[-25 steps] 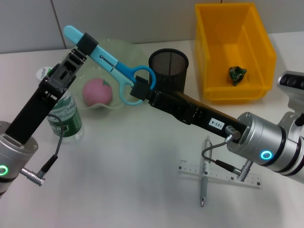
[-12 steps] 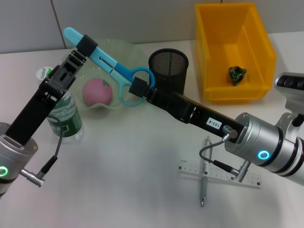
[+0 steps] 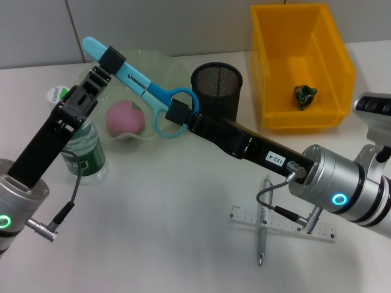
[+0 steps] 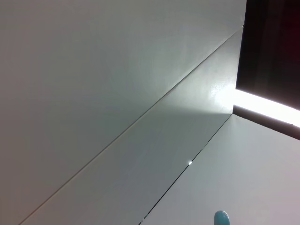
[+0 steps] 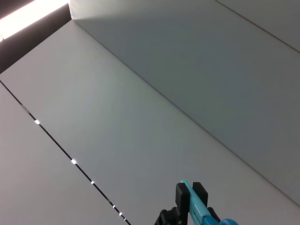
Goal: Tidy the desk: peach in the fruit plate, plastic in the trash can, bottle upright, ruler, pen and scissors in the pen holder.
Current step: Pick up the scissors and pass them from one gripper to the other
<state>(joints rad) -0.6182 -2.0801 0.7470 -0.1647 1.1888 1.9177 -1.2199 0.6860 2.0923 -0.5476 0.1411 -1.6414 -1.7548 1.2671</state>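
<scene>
— Scissors point(image 3: 144, 87), where are they?

— Up in the air, upper left of the head frame, light blue, slanting from the sheathed tip at far left down to the handle loops beside the black mesh pen holder point(image 3: 217, 90). The left arm has hold of them. The left gripper point(image 3: 112, 60) is clamped on the blade end; the right gripper point(image 3: 177, 112) is at the handle loops, though I can't tell whether its fingers are closed there.

— Start with the big things, then.

— The yellow trash can point(image 3: 335, 68) fills the upper right, with a crumpled green bit of plastic point(image 3: 304, 95) inside. Left of the pen holder is the clear fruit plate point(image 3: 160, 64), and the pink peach point(image 3: 125, 117) sits in it, under the scissors. At the left edge a green-labelled bottle point(image 3: 84, 151) stands upright, partly hidden by the left arm.

— And the small stuff?

— Lower right, a clear ruler point(image 3: 282, 224) lies flat on the white desk point(image 3: 159, 232), with a grey pen point(image 3: 263, 224) lying across it.

— The wrist cameras?

— Mostly ceiling. The left one catches only the scissors' blue tip; the right shows the blade held in a black gripper.
</scene>
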